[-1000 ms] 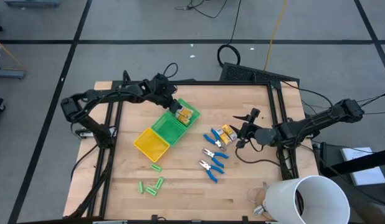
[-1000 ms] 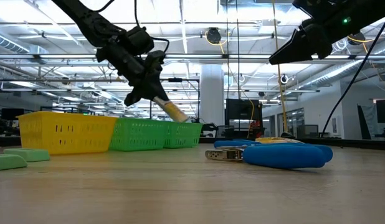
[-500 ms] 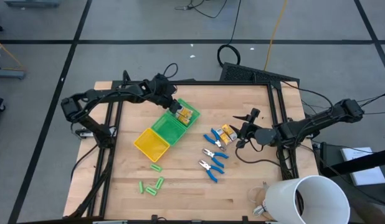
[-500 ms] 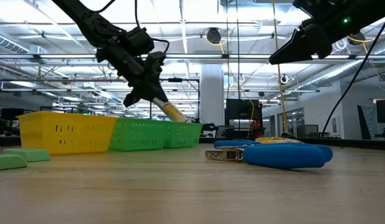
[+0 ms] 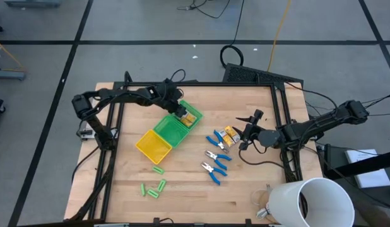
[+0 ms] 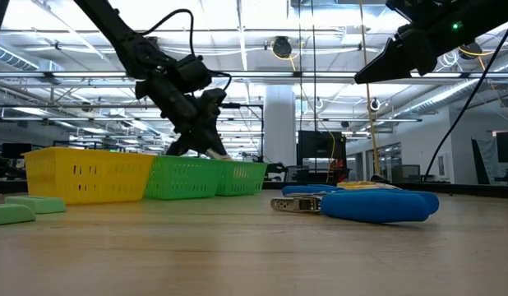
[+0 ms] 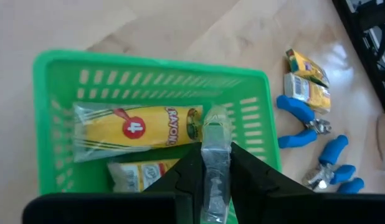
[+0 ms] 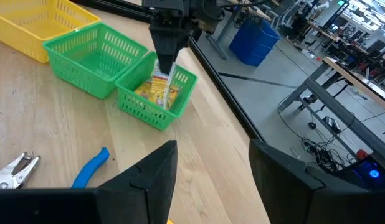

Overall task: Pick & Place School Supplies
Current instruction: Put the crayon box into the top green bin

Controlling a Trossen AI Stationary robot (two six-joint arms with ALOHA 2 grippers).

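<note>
My left gripper (image 5: 180, 112) is down in the far green compartment of the green-and-yellow tray (image 5: 158, 133), shut on a yellow-orange crayon packet (image 7: 139, 126). A second packet (image 7: 137, 175) lies beside it in that compartment. More yellow packets (image 5: 230, 135) lie on the table at the right, next to three blue-handled tools (image 5: 215, 155). Several light-green sticks (image 5: 154, 187) lie near the front edge. My right gripper (image 5: 247, 131) hangs open above the table, just right of the loose packets. My left gripper pinches the packet's clear plastic end flap (image 7: 215, 127) between its two fingers, coming from above and slanting down. The packet's yellow body reaches into the green compartment (image 8: 160, 86); whether it rests on the bottom, I cannot tell.
A big white cup (image 5: 308, 202) stands at the near right corner. The yellow compartment (image 5: 153, 144) of the tray is toward the near side. Black frame rails run along the table's left and right edges. Bare wood lies between the tray and the blue tools.
My left gripper has moved down and slightly toward the table's right, carrying the packet from a tilted hang above the basket rim down into the green compartment. It stays shut on the packet. The right arm has kept still.
</note>
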